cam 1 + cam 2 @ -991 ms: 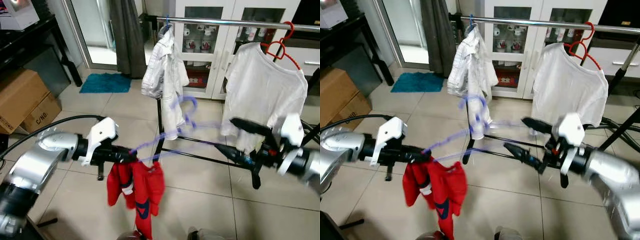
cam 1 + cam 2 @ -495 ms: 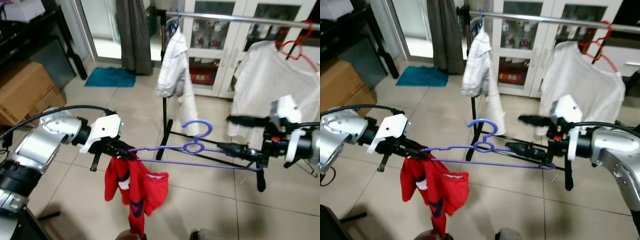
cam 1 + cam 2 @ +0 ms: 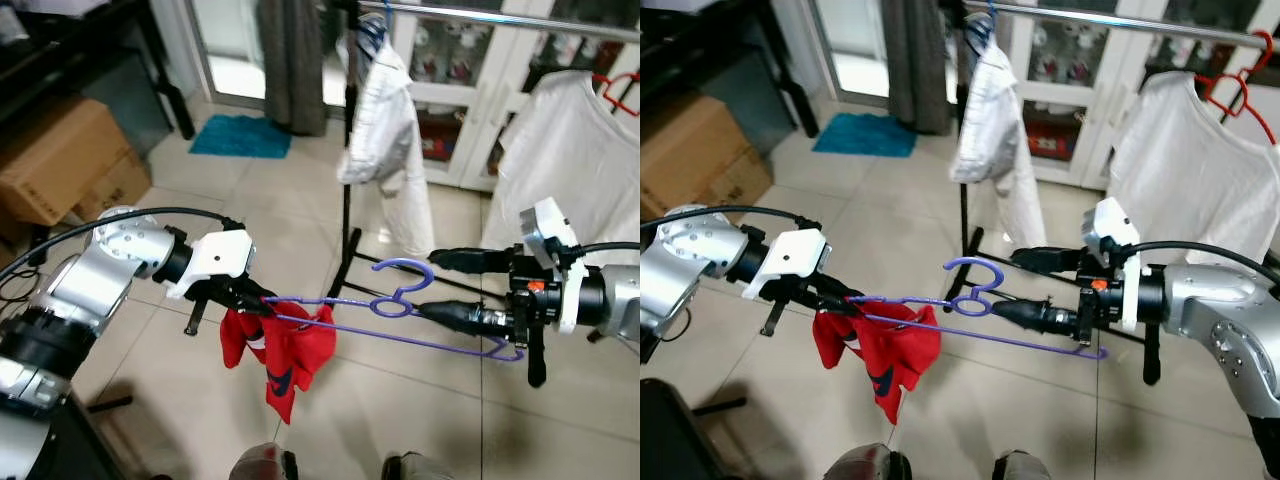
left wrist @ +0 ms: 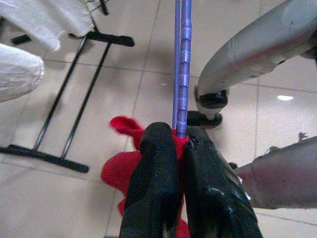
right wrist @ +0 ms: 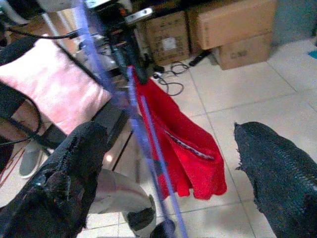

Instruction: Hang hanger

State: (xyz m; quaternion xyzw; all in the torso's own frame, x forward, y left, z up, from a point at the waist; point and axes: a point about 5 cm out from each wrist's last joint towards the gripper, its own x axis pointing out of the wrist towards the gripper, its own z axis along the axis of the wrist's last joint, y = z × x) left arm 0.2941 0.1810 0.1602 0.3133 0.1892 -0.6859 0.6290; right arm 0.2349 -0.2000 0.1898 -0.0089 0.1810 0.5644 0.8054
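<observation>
At the far left of the head view, cardboard boxes (image 3: 62,170) sit on the tiled floor (image 3: 180,400) beneath a dark shelf, with a teal mat (image 3: 240,137) further back near a grey curtain (image 3: 290,60). Lower left of centre, the left end effector (image 3: 248,297) has its black fingers (image 4: 153,178) pressed tight together on one end of a purple hanger (image 3: 400,305); the left wrist view shows the purple bars running straight out from between the pinched pads. A red garment (image 3: 283,350) hangs from that same end of the hanger, drooping just below the left end effector and above the floor. The hanger lies roughly level across the middle of the frame, its hook curling upward at centre, in front of the black base of a clothes rack (image 3: 349,160). From the rack's metal rail (image 3: 500,20) along the top edge hangs a white checked shirt (image 3: 385,140) at upper centre and, at upper right, a white T-shirt (image 3: 570,170) on a red hanger (image 3: 622,88). At centre right, the right end effector (image 3: 452,287) stands wide open: one finger sits above the hanger's far end and the other runs along its bars; the right wrist view shows the purple bars passing through the broad gap between its two fingers (image 5: 64,173).
</observation>
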